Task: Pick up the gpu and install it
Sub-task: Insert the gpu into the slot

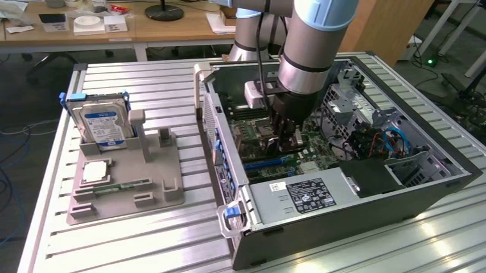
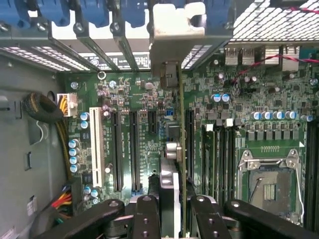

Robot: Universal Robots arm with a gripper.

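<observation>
**CAUTION: misalignment.** The black slots (image 2: 134, 149) on the board (image 2: 239, 114) run parallel to the gpu (image 2: 172, 194), which hangs edge-on above the board inside the case (image 1: 425, 187). It cannot be told which slot the card lines up with. If its lower edge meets the board beside a slot rather than in it, pressure would likely land on the small parts there.

**CAUTION: bracket.** At the board's rear edge, the blue clips (image 2: 94, 10) stand beside the card's silver bracket (image 2: 177, 22). A tilted card could catch the bracket on the frame here and jam before the contacts seat.

**CAUTION: grip.** The card appears to be held by its upper edge alone, so a push down could rock it between the fingers (image 2: 147, 216).

**Hand** (image 1: 287, 139): partly closed and clamped on the gpu, one finger on each face of the card, above the board's middle. It touches nothing else that can be seen.
</observation>
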